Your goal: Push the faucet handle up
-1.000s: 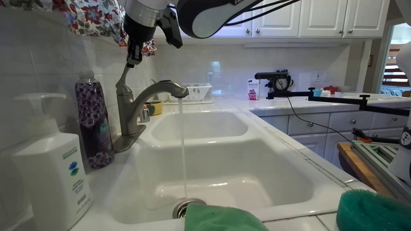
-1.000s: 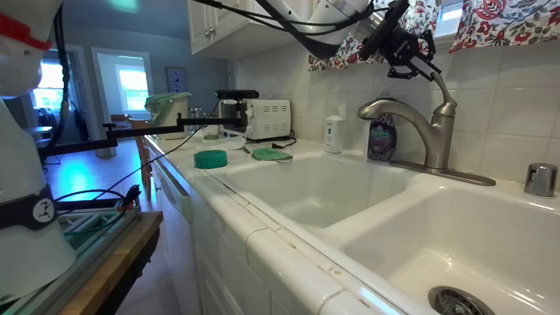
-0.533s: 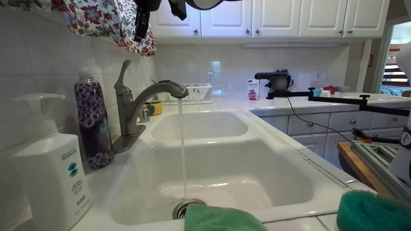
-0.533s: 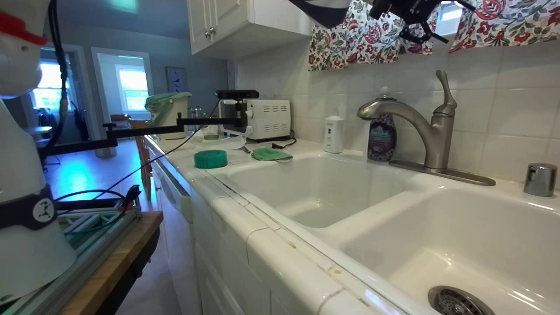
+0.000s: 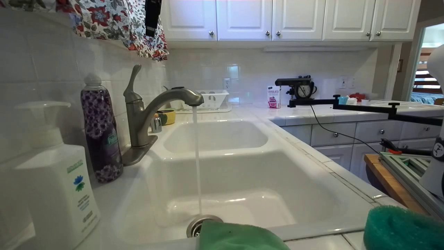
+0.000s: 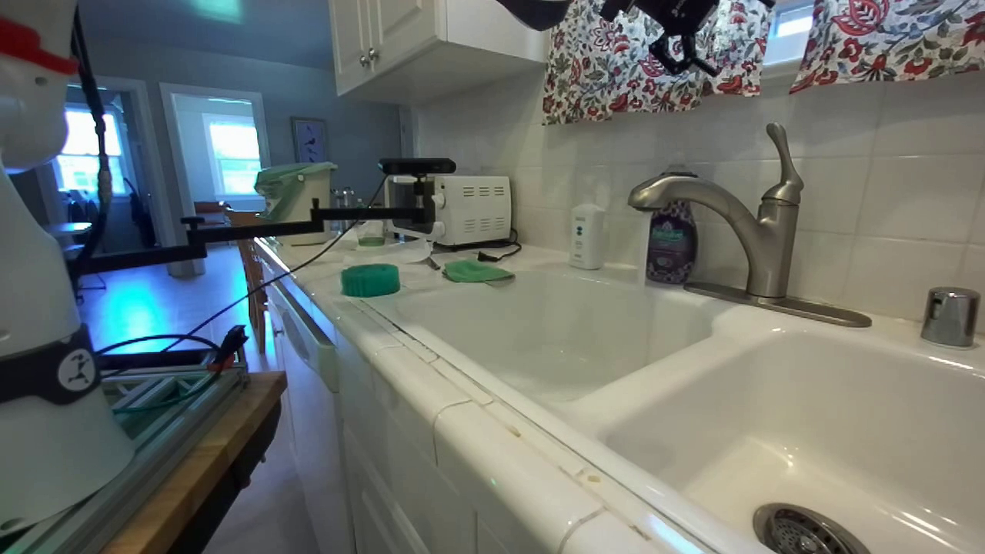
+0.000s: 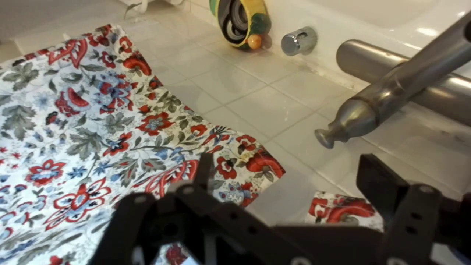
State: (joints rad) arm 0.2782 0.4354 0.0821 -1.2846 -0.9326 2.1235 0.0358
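The faucet handle (image 5: 132, 81), a slim grey metal lever, rises from the top of the faucet column with its tip leaning slightly forward, as both exterior views show. Water runs from the curved spout (image 5: 170, 95). My gripper (image 6: 742, 37) hangs above and to the side of the handle, apart from it, partly cut off by the top edge. One black finger (image 5: 151, 21) shows against the curtain. In the wrist view the gripper (image 7: 289, 165) has its fingers spread wide with nothing between them, and the handle (image 7: 355, 117) lies beyond them, seen nearly end-on.
A floral curtain (image 7: 81, 129) hangs close beside the gripper, in front of the tiled wall. Beside the faucet stand a purple bottle (image 5: 100, 135) and a white pump bottle (image 5: 57, 187). A green cloth (image 5: 239, 238) and a green sponge (image 5: 402, 227) lie at the sink's near end.
A second ago the fingers were at the handle's tip. Since then the gripper has risen clear of it, shifted sideways and opened. The handle has tipped slightly back toward upright; water runs throughout.
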